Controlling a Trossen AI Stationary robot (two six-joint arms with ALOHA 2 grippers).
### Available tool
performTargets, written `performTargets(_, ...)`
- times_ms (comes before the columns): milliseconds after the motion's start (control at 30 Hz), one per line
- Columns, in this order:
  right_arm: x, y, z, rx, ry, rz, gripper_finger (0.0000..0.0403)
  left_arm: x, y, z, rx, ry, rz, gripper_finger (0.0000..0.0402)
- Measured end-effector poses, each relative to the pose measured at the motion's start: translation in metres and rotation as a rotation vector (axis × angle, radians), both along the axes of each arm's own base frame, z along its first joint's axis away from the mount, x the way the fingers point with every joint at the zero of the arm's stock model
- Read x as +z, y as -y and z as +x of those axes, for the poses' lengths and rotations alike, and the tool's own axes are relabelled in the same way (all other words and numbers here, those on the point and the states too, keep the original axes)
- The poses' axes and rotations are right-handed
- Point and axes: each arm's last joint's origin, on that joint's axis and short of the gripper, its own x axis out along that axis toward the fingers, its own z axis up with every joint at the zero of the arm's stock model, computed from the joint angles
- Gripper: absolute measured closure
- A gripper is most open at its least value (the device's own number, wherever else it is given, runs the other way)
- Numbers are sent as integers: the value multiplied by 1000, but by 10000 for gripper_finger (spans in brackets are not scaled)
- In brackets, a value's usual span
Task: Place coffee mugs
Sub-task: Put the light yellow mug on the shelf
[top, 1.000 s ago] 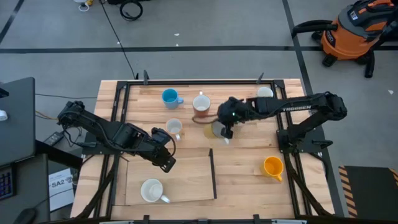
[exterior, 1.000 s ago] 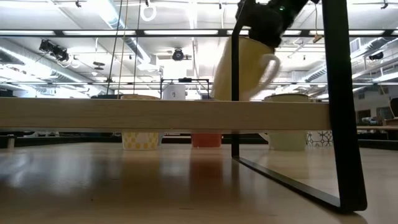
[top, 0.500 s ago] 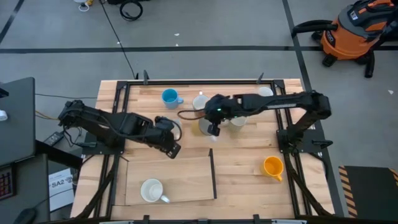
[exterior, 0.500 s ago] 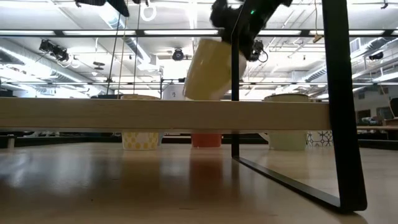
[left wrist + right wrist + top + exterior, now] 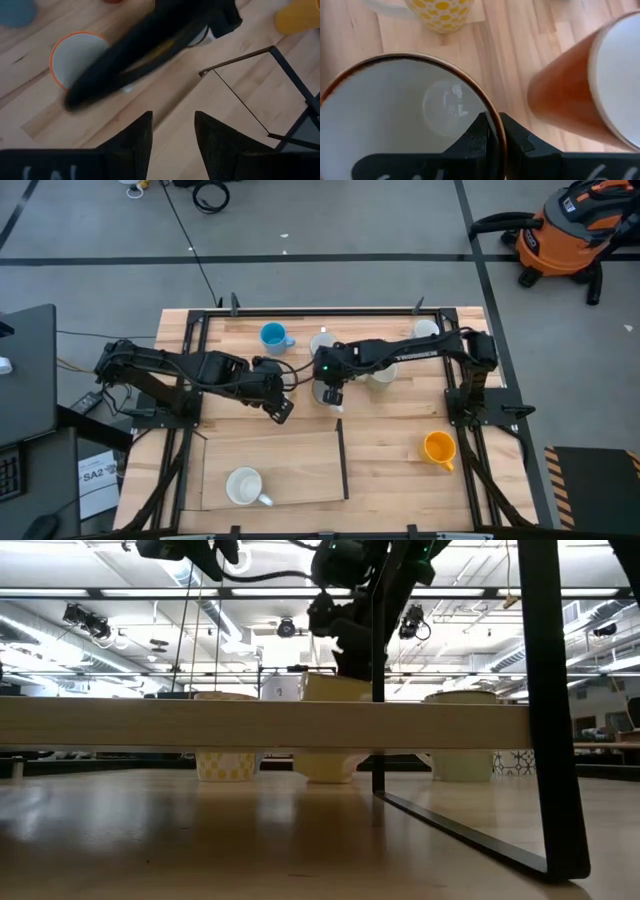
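Desk [image 5: 400, 435]: a pale wooden top inside a black frame, with a lighter board [image 5: 275, 470] at the near left and a thin black divider [image 5: 341, 460] along the board's right edge.
Mugs: 1 blue mug [image 5: 272, 336] at the far left of the row, 1 orange-yellow mug [image 5: 438, 447] alone at the near right, 1 white mug [image 5: 244, 486] already on the board; others are grouped under the arms.
Held mug [image 5: 410, 117]: pale, with a thin brown rim, upright, mouth up; in the low view [image 5: 330, 725] its base appears to be set on the desk, just beyond the divider's far end.
Key relation: the board is seen to lie nearer the camera side than the held mug; the right arm is the nearer one.
Right hand [image 5: 495, 137]: clenched on the mug's rim, 1 finger inside and 1 outside.
Neighbours: a reddish-brown mug [image 5: 580, 85] just beside it, a yellow-dotted mug [image 5: 442, 15] beyond.
Left hand [image 5: 172, 142]: partly spread, nothing grasped, held above bare wood just left of the held mug.
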Motion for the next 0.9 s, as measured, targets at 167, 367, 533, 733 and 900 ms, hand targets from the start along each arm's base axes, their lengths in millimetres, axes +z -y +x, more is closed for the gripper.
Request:
performTargets(167,-1,0,2,15,8,-2,365,0,3,-1,-12,-4,1,248)
performTargets(367,-3,0,4,17,15,0,342,0,5,-2,-19,-6,1,248)
performTargets(533,-3,0,4,26,17,11,329,0,6,-2,-22,-6,1,248)
performTargets(733,-3,-2,4,56,20,58,305,0,6,-2,-24,-6,1,248)
performTargets(900,-3,-1,4,57,21,58,278,0,6,-2,-24,-6,0,248)
